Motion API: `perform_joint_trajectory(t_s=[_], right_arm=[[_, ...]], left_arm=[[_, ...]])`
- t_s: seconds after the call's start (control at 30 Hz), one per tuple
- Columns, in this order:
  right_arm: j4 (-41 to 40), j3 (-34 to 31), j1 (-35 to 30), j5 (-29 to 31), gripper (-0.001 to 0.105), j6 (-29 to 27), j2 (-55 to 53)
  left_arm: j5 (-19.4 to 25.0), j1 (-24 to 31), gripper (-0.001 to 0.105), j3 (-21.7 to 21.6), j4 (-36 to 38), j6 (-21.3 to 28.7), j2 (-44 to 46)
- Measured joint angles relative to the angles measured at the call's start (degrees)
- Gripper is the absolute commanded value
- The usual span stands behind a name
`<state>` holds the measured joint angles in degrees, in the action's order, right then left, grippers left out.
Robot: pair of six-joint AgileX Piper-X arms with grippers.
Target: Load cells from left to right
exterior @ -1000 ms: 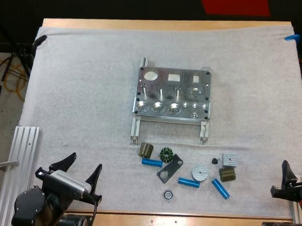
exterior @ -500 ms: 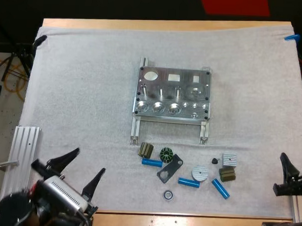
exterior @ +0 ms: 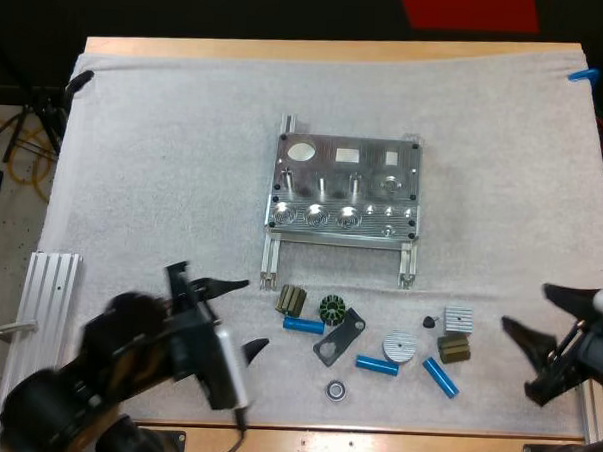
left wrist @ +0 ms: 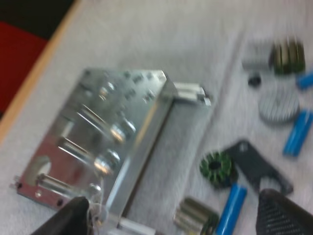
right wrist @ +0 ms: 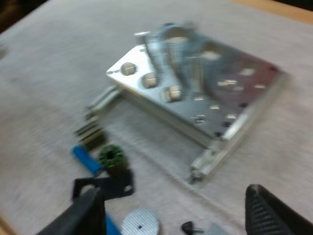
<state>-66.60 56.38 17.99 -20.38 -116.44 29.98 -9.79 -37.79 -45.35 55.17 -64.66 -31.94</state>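
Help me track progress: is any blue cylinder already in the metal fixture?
No, all three blue cylinders lie on the white mat, apart from the metal fixture.

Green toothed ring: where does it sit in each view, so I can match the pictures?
High view: green toothed ring beside the black bracket, on the metal fixture's near side.
Left wrist view: ring between the bracket and the fixture.
Right wrist view: ring next to the bracket and a blue cylinder.
Shared landmark: the metal fixture.

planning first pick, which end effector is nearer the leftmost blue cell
Left. Left end effector is high above the table, still short of the leftmost blue cell; right end effector is far to its right.
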Motion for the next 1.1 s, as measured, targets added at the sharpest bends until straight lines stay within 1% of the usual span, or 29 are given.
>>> perform_joint_trajectory(t_s=[0.07,0.2,0.33,0.5,0.6,0.63,0.7,0.77,0.8,0.87,0.93,1.0,1.1], right_arm=[[-0.9,0.5,2.46,-1.55,0.059,-2.59,0.52],[-3.36,0.48,6.22,-1.74,0.059,-4.86,0.5],[-5.68,0.48,9.14,-1.77,0.059,-7.58,0.5],[-5.67,0.48,9.63,-1.97,0.059,-8.33,0.5],[-5.67,0.48,9.63,-0.85,0.059,-8.47,0.5],[-5.67,0.48,9.63,-0.12,0.059,-8.48,0.5],[-5.67,0.48,9.63,0.57,0.059,-8.61,0.5],[-5.67,0.48,9.63,0.69,0.059,-8.64,0.5],[-5.67,0.48,9.63,0.77,0.059,-8.64,0.5],[-5.67,0.48,9.63,0.94,0.059,-8.64,0.5],[-5.67,0.48,9.63,0.96,0.059,-8.64,0.5],[-5.67,0.48,9.63,0.96,0.059,-8.64,0.5],[-5.67,0.48,9.63,0.96,0.059,-8.64,0.5]], left_arm=[[1.65,-1.75,0.067,0.0,0.0,1.36,-3.8],[2.05,-2.14,0.067,0.0,-0.16,4.25,-10.03],[2.26,-2.14,0.067,0.0,-3.96,6.01,-16.08],[2.26,-2.14,0.067,0.0,-9.07,6.34,-23.51],[2.26,-2.14,0.067,0.0,-9.52,8.06,-29.17],[2.26,-2.14,0.067,0.0,-9.52,9.4,-31.52],[2.26,-2.14,0.064,0.0,-9.52,10.47,-34.54],[2.26,-2.14,0.054,0.0,-9.52,10.86,-38.54],[2.26,-2.14,0.051,0.0,-9.38,10.88,-39.09],[2.26,-2.14,0.041,0.0,-8.86,11.02,-41.42],[2.26,-2.14,0.036,0.0,-8.36,11.12,-42.03],[2.26,-2.14,0.036,0.0,-7.63,11.38,-42.07],[2.34,-2.14,0.036,0.0,-6.05,13.68,-42.07]])
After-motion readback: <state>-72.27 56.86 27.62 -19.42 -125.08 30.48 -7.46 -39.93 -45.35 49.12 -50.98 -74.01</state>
